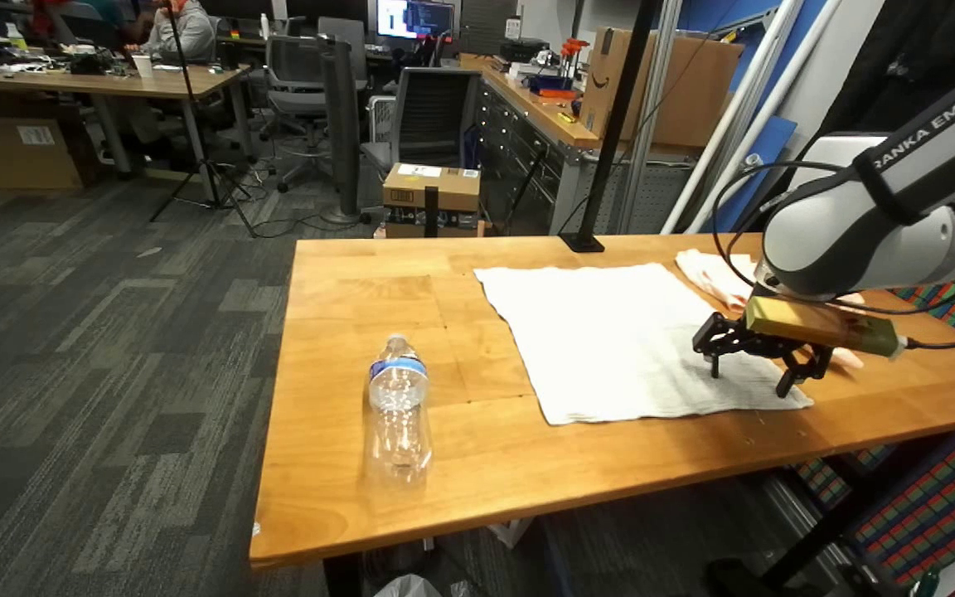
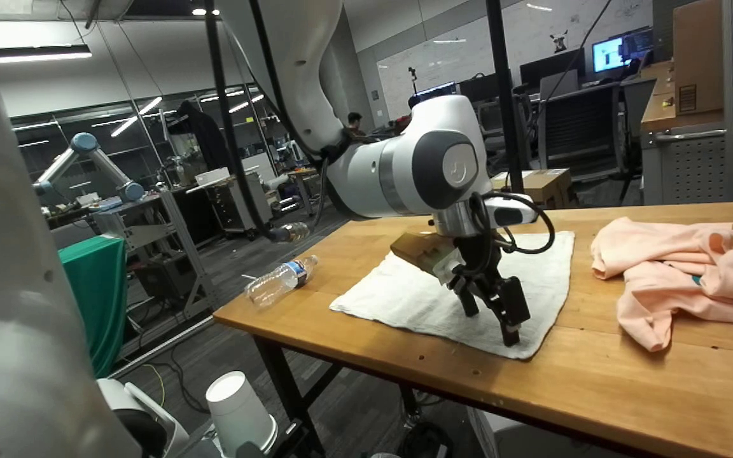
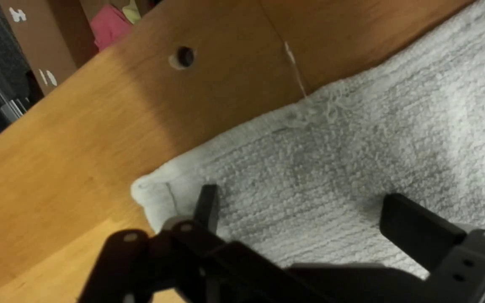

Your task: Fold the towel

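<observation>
Along the bottom of the wrist view one gripper (image 3: 298, 197) is showing its two black fingers (image 3: 415, 231), spread wide apart, above one white towel (image 3: 301, 168). The towel is lying directly below the gripper: a hemmed corner is sitting near the finger at the left of that frame, and the edge is running toward the upper right; whether the tips are touching the cloth I cannot tell. In both exterior views the towel is spreading flat, the gripper is hanging over its lower right part, and most of the cloth is reaching leftward and upward. One wooden table (image 1: 336, 514) is bearing the towel, and one round hole (image 3: 184, 57) in it is showing at the upper left of the wrist view. One rumpled heap of peach cloth (image 2: 678, 273) is lying near the towel at the right of an exterior view, while one clear bottle (image 1: 399, 406) is resting on its side at the lower left of an exterior view. Farther back, one black post (image 1: 612, 141) is standing at the table's far edge and one lit monitor (image 1: 399, 18) is glowing at the top of an exterior view
</observation>
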